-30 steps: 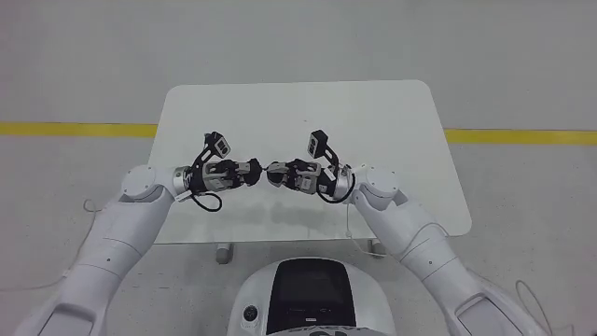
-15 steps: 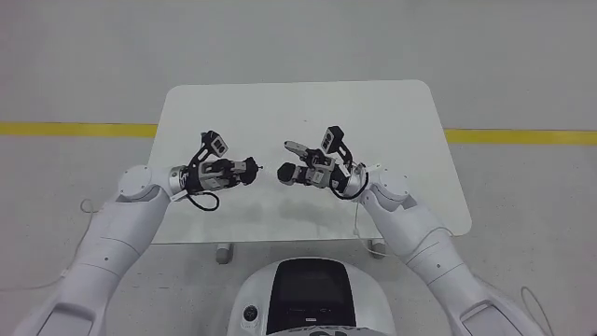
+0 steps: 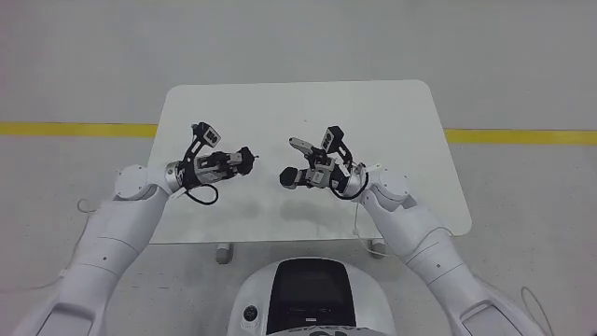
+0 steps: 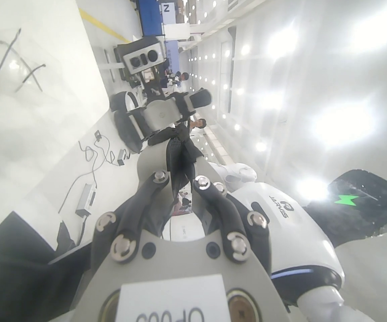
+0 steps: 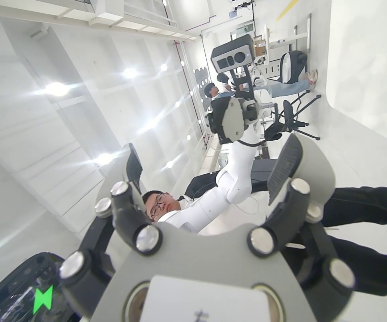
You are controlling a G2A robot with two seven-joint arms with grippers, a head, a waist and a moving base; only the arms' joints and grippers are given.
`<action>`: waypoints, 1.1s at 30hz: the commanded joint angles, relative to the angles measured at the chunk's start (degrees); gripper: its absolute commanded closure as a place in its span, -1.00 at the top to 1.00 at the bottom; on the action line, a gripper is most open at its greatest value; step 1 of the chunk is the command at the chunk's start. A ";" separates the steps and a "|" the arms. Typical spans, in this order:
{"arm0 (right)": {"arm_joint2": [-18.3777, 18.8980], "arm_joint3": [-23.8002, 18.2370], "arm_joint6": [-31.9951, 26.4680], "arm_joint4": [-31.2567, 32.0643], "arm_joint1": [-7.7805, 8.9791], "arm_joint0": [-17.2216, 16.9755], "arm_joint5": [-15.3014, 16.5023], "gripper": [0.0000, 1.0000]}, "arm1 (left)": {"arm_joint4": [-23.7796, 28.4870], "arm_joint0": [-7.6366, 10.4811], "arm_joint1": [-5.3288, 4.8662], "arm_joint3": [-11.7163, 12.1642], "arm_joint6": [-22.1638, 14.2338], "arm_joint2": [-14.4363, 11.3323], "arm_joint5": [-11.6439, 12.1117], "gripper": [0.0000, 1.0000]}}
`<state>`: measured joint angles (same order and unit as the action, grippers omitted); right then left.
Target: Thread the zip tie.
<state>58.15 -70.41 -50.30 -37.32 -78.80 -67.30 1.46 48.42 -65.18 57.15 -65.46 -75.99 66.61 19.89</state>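
Note:
My left gripper hangs above the table's left half, shut on a thin black zip tie whose end sticks out past the fingertips. My right gripper faces it from a short gap away, open, with nothing between its two ribbed fingers. The right wrist view shows the left gripper farther off, and the left wrist view shows the right gripper beyond the zip tie's tip.
The white table has rounded corners. A few loose black zip ties lie crossed on it in the left wrist view. Cables and a power brick lie on the floor beside the table.
The grippers met at the middle a second ago. The right one has opened and drawn back to its side, and the left one has pulled away to the left with the zip tie.

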 commanded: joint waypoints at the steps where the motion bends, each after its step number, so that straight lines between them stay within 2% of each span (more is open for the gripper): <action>1: 0.00 0.00 0.00 0.00 0.00 0.00 0.00 1.00 | -0.99 -0.52 0.22 -0.67 -2.06 2.41 -0.41 -1.00; 3: 0.00 0.00 0.00 0.00 0.00 0.00 0.00 1.00 | -2.83 -1.34 0.69 -1.73 -3.65 4.56 -0.41 -1.00; 7: 0.00 0.00 0.00 0.00 0.00 0.00 0.00 1.00 | -3.61 -2.99 1.71 -3.66 -3.65 7.19 -0.41 -1.00; 9: 0.00 0.00 0.00 0.00 0.00 0.00 0.00 1.00 | -6.35 -3.21 1.90 -4.86 -3.65 8.68 -0.41 -1.00; 15: 0.00 0.00 0.00 0.00 0.00 0.00 0.00 1.00 | -6.35 -3.21 1.90 -4.86 -3.65 8.68 -0.41 -1.00; 16: 0.00 0.00 0.00 0.00 0.00 0.00 0.00 1.00 | -6.53 -3.22 1.98 -6.18 -3.48 8.50 -0.41 -1.00; 19: 0.00 0.00 0.00 0.00 0.00 0.00 0.00 1.00 | -9.56 -3.46 2.04 -6.57 -2.35 8.72 -0.41 -1.00; 21: 0.00 0.00 0.00 0.00 0.00 0.00 0.00 1.00 | -7.95 -3.72 2.14 -6.77 -3.56 9.80 -0.41 -1.00; 25: 0.00 0.00 0.00 0.00 0.00 0.00 0.00 1.00 | -7.13 -4.01 2.07 -6.70 -3.65 12.28 -0.41 -1.00; 27: 0.00 0.00 0.00 0.00 0.00 0.00 0.00 1.00 | -4.74 -4.25 2.12 -6.46 -3.65 12.80 -0.41 -1.00; 33: 0.00 0.00 0.00 0.00 0.00 0.00 0.00 1.00 | -1.90 -4.40 1.75 -6.27 -3.65 13.42 -0.41 -1.00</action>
<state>58.15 -70.41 -50.30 -37.32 -78.80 -67.30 1.46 46.47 -69.57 58.99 -71.61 -79.64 79.95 19.48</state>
